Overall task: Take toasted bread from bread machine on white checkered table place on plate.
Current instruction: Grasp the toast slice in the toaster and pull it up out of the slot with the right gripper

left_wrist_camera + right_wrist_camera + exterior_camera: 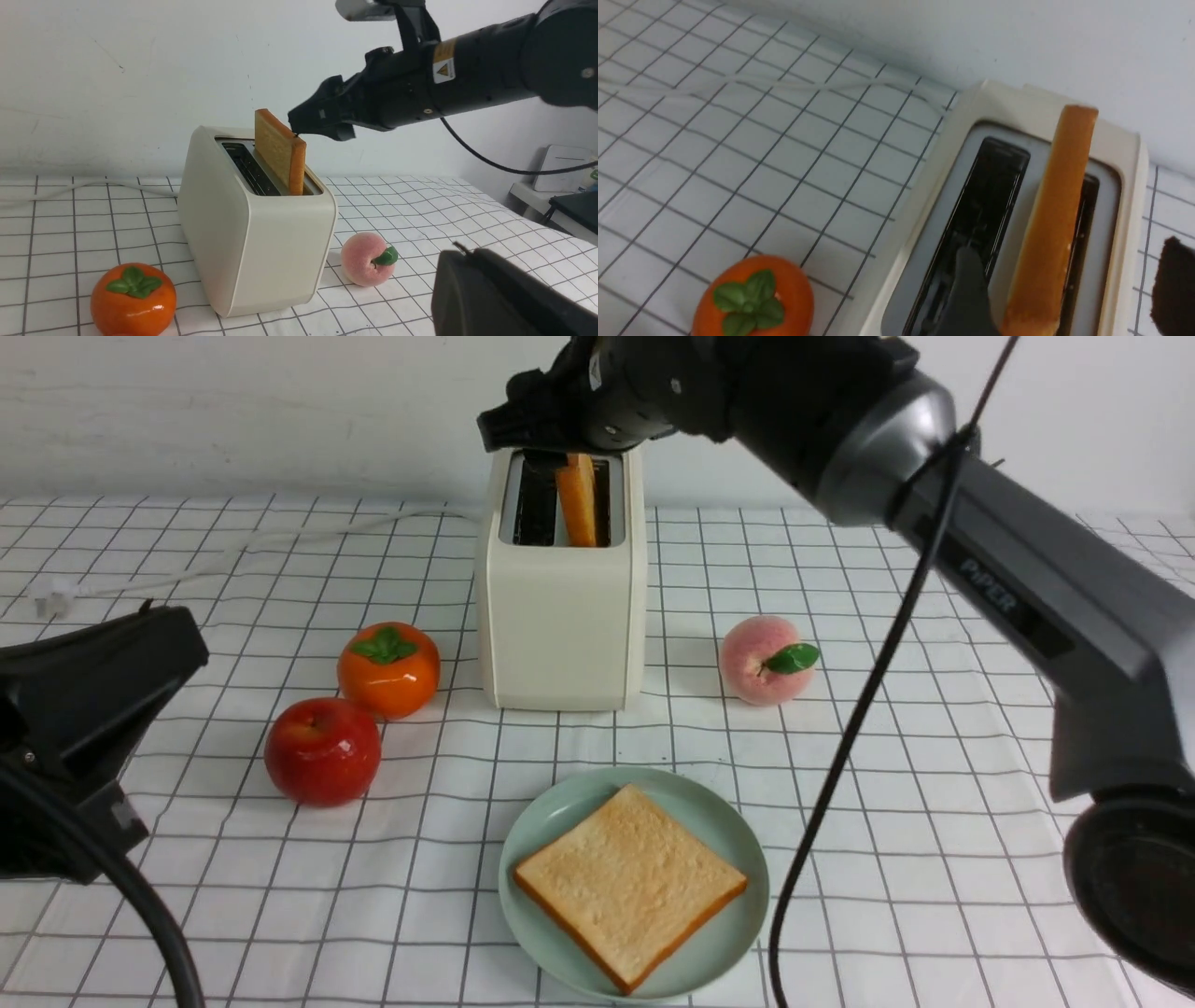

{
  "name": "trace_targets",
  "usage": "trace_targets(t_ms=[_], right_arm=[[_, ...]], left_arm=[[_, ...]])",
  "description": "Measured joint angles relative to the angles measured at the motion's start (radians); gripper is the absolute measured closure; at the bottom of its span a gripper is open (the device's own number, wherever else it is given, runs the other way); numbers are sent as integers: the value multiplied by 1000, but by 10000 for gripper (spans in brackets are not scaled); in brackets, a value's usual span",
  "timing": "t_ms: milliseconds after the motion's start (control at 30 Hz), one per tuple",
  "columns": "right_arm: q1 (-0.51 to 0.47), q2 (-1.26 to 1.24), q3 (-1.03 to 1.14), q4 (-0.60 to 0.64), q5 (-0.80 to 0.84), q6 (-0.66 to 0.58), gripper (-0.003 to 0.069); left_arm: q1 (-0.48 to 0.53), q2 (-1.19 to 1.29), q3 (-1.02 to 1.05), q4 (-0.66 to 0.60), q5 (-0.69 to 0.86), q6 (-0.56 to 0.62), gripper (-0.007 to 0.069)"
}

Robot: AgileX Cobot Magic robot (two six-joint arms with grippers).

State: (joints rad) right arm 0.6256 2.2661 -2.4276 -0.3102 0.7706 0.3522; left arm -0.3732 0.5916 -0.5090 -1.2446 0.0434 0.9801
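Observation:
The cream-white bread machine (560,616) stands at the back middle of the white checkered table (934,859). One slice of toasted bread (579,504) stands upright in its right slot; the left slot is empty. My right gripper (574,450) hovers open just over the slots. In the right wrist view its fingers (966,289) straddle that slice (1055,224) without touching it. A second slice (630,882) lies flat on the mint-green plate (560,812) in front. My left gripper (182,649) is shut and empty, raised high at the left.
An orange persimmon (387,667) and a red apple (322,751) sit left of the toaster. A peach (766,660) sits to its right. The white cord (233,551) runs back left to a plug (51,597). My right arm's black cable (840,756) hangs beside the plate.

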Motion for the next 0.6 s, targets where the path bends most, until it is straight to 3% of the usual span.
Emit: trace_targets(t_ms=[133, 300, 367, 400, 500, 600], right_arm=[[-20, 40, 0, -7, -33, 15, 171], [-39, 73, 0, 12, -39, 23, 267], [-41, 79, 0, 12, -42, 24, 333], [-41, 79, 0, 12, -42, 24, 333], [-41, 80, 0, 14, -48, 24, 475], [-41, 79, 0, 13, -50, 24, 540]], left_arm=[[0, 0, 0, 0, 16, 0, 634], [0, 0, 0, 0, 21, 0, 630], [0, 0, 0, 0, 23, 0, 629], [0, 0, 0, 0, 23, 0, 629], [0, 0, 0, 0, 24, 0, 627], [0, 0, 0, 0, 24, 0, 627]])
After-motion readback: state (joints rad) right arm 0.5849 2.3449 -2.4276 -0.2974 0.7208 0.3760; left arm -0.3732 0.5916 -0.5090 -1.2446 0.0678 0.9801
